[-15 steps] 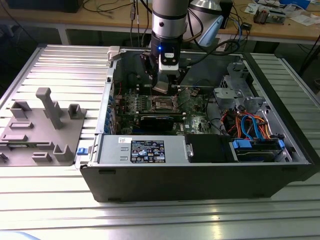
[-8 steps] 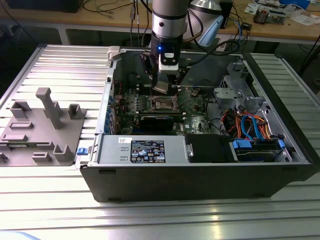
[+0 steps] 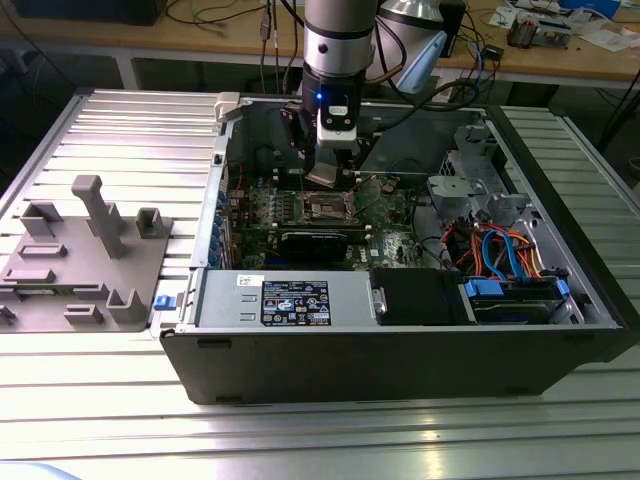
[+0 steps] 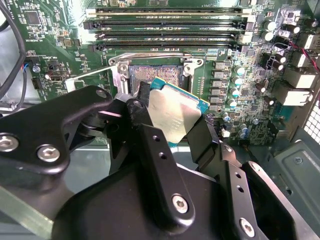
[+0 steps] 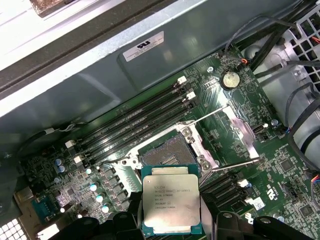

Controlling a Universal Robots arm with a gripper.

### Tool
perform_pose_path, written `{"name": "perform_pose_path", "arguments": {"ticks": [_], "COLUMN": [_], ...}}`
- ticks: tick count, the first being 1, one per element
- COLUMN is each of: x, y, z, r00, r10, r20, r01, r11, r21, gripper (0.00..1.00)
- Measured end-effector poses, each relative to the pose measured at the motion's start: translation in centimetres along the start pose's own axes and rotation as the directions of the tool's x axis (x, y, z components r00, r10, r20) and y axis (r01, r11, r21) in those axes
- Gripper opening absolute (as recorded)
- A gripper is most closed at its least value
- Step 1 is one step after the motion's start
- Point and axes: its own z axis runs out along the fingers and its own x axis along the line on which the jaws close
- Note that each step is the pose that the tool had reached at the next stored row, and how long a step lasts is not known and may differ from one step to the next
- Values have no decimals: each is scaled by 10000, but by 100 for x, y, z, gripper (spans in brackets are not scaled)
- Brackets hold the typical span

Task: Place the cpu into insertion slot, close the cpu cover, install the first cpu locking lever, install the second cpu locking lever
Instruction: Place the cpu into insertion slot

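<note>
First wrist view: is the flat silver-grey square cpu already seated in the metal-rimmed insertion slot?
No, the gripper holds the cpu clear of the insertion slot, whose centre lies bare.

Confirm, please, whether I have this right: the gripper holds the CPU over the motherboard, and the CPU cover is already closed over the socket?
Not quite. The first wrist view shows the cpu cover swung open, leaving the insertion slot bare. The rest stands: the gripper holds the cpu over the motherboard.

Insertion slot (image 4: pixel 154 74) partly hidden behind cpu (image 4: pixel 175 111); cpu's side edges covered by gripper (image 4: pixel 171 119).
</note>
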Motion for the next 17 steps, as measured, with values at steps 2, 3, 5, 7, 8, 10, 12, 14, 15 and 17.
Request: {"name": "perform_pose_path", "arguments": {"ticks": [2,3,5,7,8,10,12,14,15,17], "x": [0,0,0,0,0,0,0,0,0,0], "y": [0,0,0,0,0,0,0,0,0,0], "z": [0,0,0,0,0,0,0,0,1,1], "r00": [10000,10000,10000,10000,10000,10000,10000,10000,10000,10000], "r10": [9,13,21,26,29,36,47,52,60,83], "r20": [2,4,6,9,11,15,18,18,20,24], "r01": [-9,-13,-21,-26,-29,-36,-47,-52,-60,-83], "r11": [10000,10000,10000,10000,10000,10000,10000,10000,10000,10000], "r21": [5,6,8,13,17,26,29,30,31,35], "gripper": [55,55,55,55,55,55,55,55,55,55]}}
